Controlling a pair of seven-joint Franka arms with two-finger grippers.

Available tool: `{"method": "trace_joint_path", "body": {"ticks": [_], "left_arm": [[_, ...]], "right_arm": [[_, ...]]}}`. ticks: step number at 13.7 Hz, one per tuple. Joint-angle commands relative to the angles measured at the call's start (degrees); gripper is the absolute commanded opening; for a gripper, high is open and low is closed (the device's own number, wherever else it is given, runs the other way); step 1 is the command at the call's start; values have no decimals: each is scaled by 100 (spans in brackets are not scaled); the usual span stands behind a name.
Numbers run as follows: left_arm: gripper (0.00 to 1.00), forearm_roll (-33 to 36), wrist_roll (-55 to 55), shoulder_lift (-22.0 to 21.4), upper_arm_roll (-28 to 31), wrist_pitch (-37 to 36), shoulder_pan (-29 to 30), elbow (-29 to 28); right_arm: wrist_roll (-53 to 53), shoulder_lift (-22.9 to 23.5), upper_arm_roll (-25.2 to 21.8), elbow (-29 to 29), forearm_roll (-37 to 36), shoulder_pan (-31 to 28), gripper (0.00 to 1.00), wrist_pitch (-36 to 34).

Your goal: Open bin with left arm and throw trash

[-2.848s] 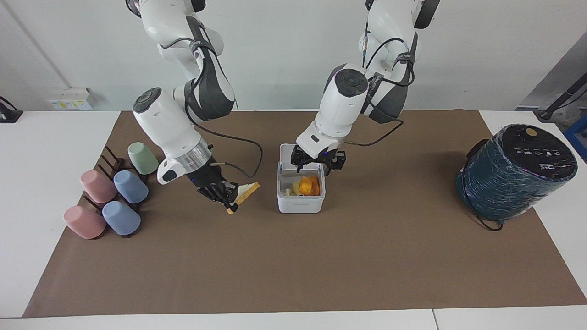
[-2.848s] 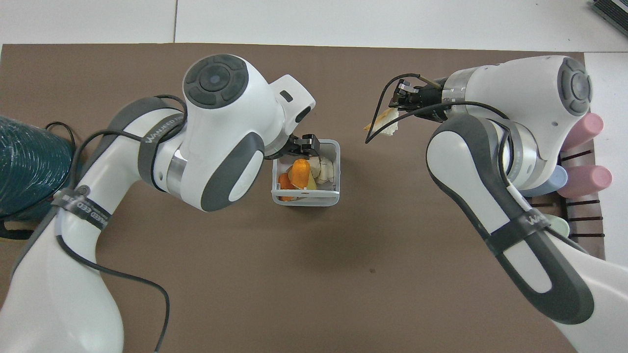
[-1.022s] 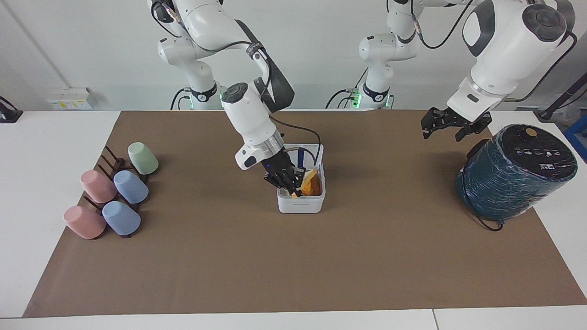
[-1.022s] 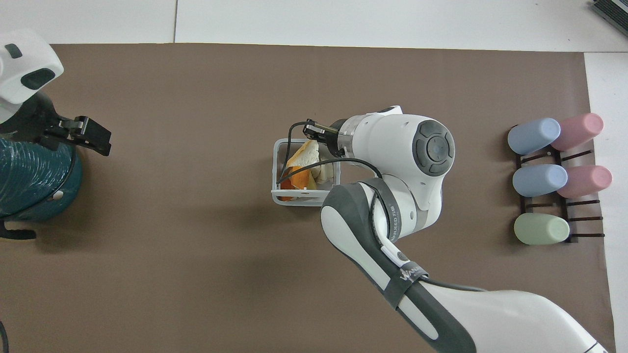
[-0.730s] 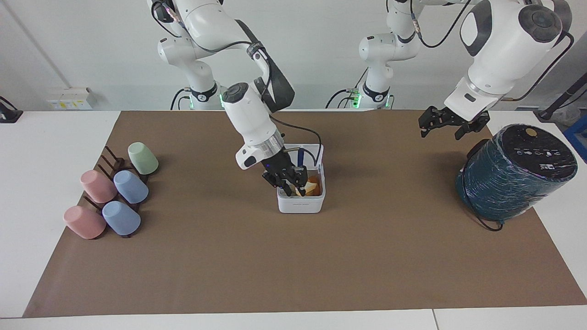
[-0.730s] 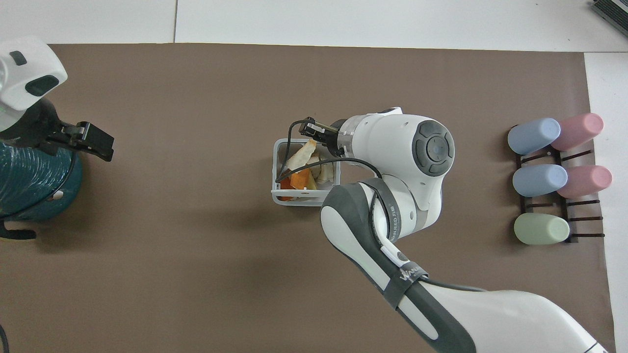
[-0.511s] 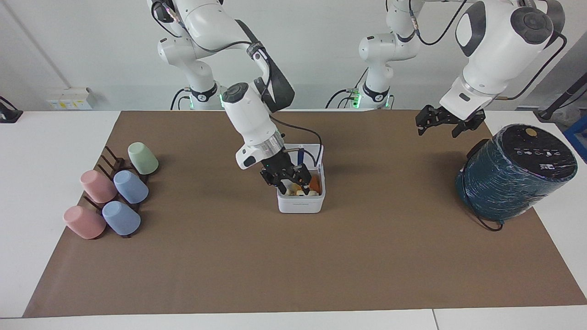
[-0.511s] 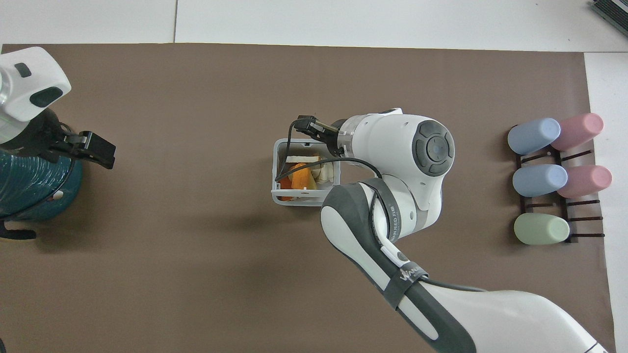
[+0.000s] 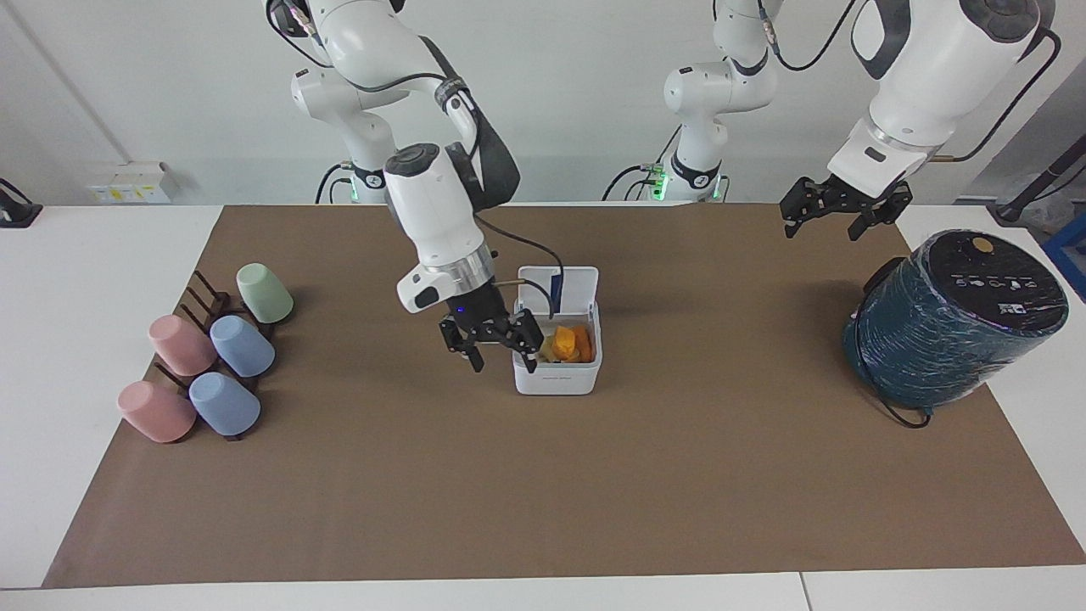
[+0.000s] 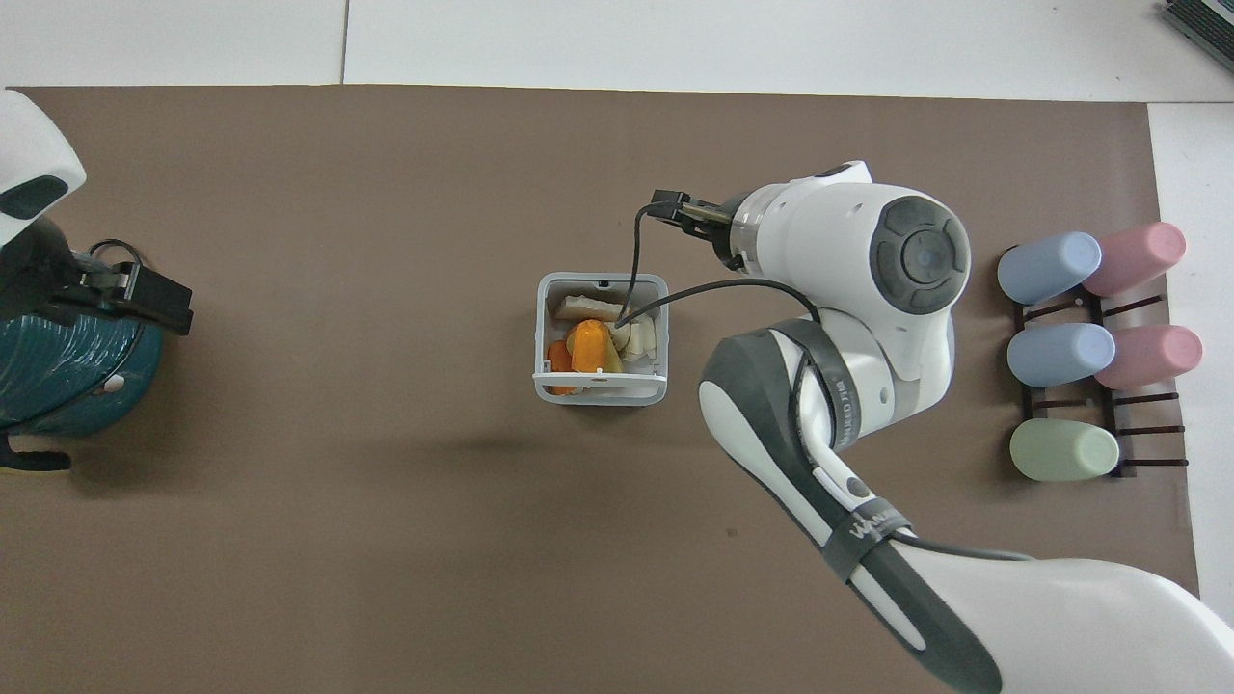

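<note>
The white bin (image 9: 556,379) stands mid-mat with its lid (image 9: 562,283) up. In it lie the yellow block with an orange spot (image 9: 561,344), the orange wedge (image 9: 581,341) and the pale bread triangle (image 10: 588,307); the bin's rim (image 10: 538,333) shows from overhead. My right gripper (image 9: 501,346) is open and empty, well up over the mat beside the bin's wall toward the right arm's end; it also shows in the overhead view (image 10: 675,209). My left gripper (image 9: 825,222) is open and empty, up over the mat next to the teal cylinder, also in the overhead view (image 10: 145,294).
A large dark teal cylinder (image 9: 954,318) stands at the left arm's end of the mat. A dark rack with several pastel cups (image 9: 212,356) lies at the right arm's end. A black cable hangs from the right wrist over the bin (image 10: 631,270).
My right gripper carried the bread over the bin, let it drop in, and moved out to the bin's side, open. My left gripper left the bin's lid and moved to the cylinder.
</note>
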Motion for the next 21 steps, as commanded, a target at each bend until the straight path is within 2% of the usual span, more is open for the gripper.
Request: {"method": "trace_joint_path", "body": {"ticks": [1,4,7,11,15,18,21], "left_arm": [[100,20,71,-217,-32,195,168,-257],[100,2,27,-235,-32,282,185,-257],[100,2,18,-270,177,501,107,-239],[100,11,27,-270,196,757,97,-213],[100,11,70,-261,196,757,27,-204],[100,11,106,-270,170,766,18,-222],[100,11,149,-279,178,853,53,-257]], "right_arm": [[-467,-123,65,121,-620,-432,100,-544],[-1189,-307,65,121,-894,-915,100,-1072],[-1620,-728,65,121,-894,-1293,100,-1800],[-1832,-1300,48,130,-877,-1488,100,-2820],[-2386,-1713,-382,174,-693,-1462,100,-3594],[-2736,-1784,-584,560,-631,-1496,100,-4428],[-3219,-2055,-1015,597,-306,-1471,100,-4781]]}}
